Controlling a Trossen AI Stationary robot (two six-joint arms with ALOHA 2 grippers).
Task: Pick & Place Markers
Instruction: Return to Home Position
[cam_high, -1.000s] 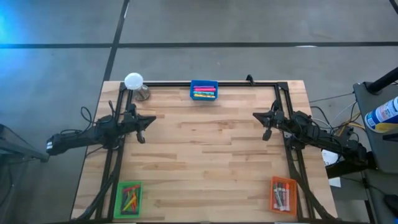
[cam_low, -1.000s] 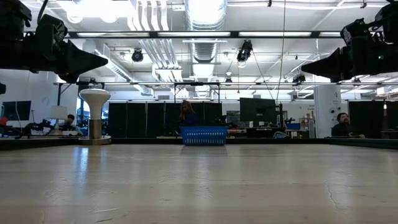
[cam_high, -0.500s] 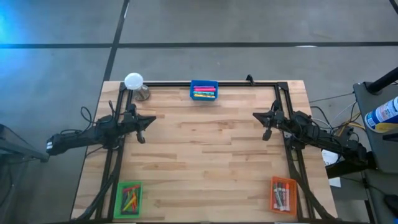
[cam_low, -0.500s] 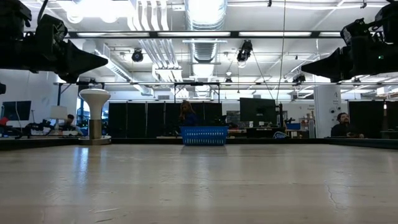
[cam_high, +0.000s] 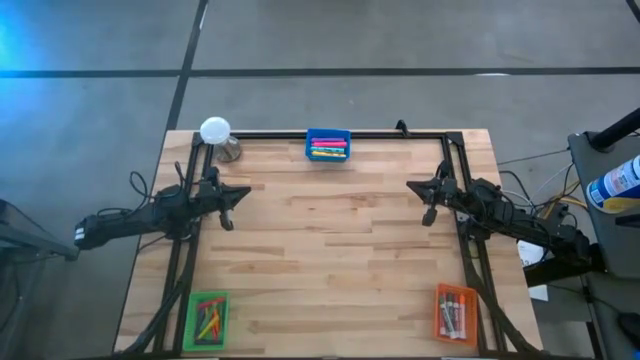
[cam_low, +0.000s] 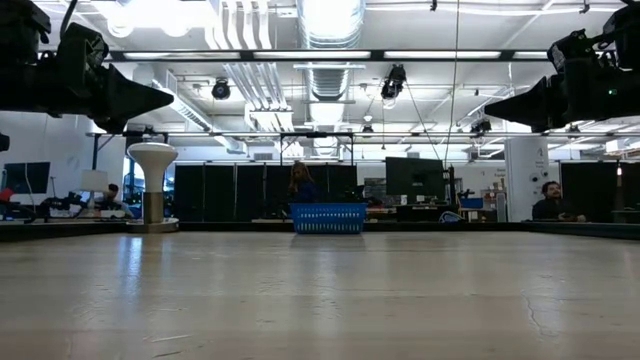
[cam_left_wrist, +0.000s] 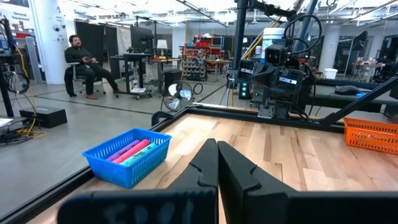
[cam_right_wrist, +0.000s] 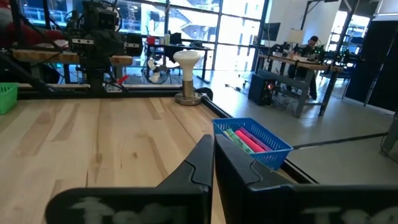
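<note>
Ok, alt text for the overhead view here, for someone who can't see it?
Top-down: a wooden table with markers lying in a blue tray at the far edge, a green tray at the near left corner and an orange tray at the near right. The left gripper and right gripper hang shut at either side, pointing inward, holding nothing.

Noted pale wood planks, streaked lengthwise, on table (cam_high: 330, 240); black rail (cam_high: 380, 134) round edge. At 12 o'clock: blue mesh bin (cam_high: 309, 148), with pink, green and light-blue markers (cam_high: 327, 150) inside. At 7 o'clock: green bin (cam_high: 189, 320), with red, yellow, orange and green markers. At 5 o'clock: orange bin (cam_high: 439, 312), with dark grey and red markers. At 11 o'clock: white-topped lamp (cam_high: 214, 129).
</note>
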